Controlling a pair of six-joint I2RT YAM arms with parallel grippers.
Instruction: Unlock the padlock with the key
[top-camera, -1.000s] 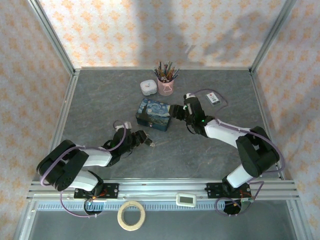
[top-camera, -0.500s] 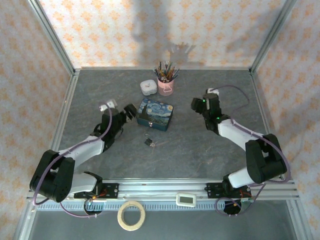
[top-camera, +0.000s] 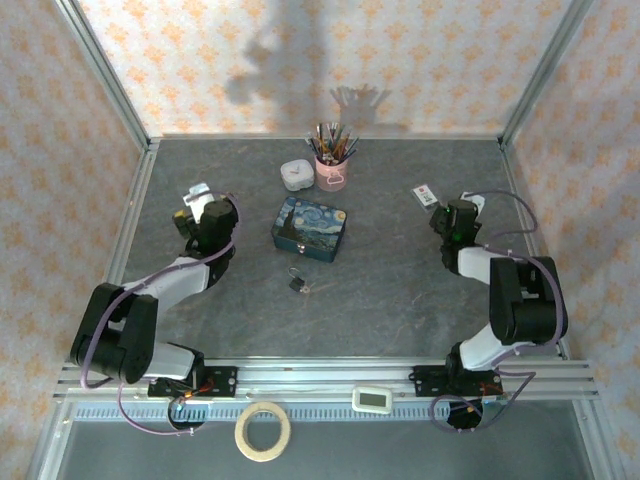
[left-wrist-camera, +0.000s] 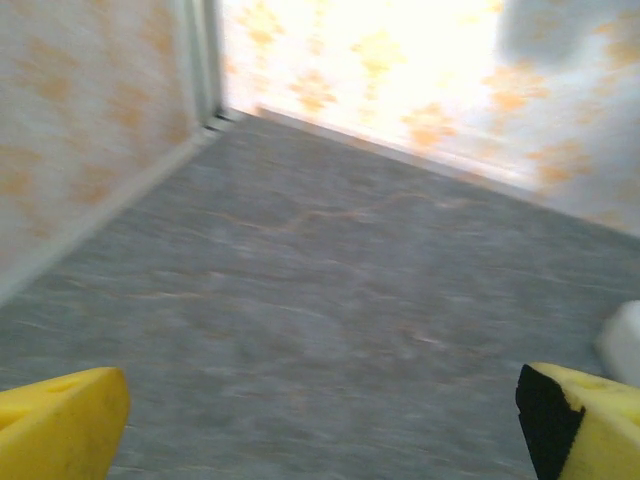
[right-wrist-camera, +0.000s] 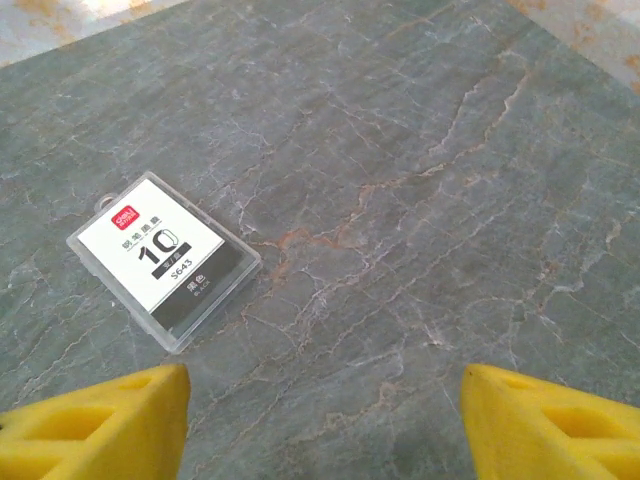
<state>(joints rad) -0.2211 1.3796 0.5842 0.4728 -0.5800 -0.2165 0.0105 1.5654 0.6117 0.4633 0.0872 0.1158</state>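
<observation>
Starting at the left, my left pincer (left-wrist-camera: 320, 425) stands wide open over bare counter (left-wrist-camera: 300, 290) near the far left corner. Its yellow fingertips (left-wrist-camera: 60, 425) sit at the two edges of the wrist view with nothing between them. From above, the padlock (top-camera: 297, 283) lies on the counter near the middle, in front of the blue tin (top-camera: 311, 228) and apart from it, well clear of both arms. The key (top-camera: 307, 290) seems to lie at its right side, touching or just beside it; it's too small for me to tell whether it sits in the lock. Behind the tin are a small white object (top-camera: 294, 174) and a pink cup (top-camera: 331, 172) of pencils. Over on the right, my right pincer (right-wrist-camera: 325, 420) is open too, holding nothing, fingers spread above bare counter. A clear-cased card (right-wrist-camera: 165, 258) lies flat ahead of it, toward the left of its wrist view.
</observation>
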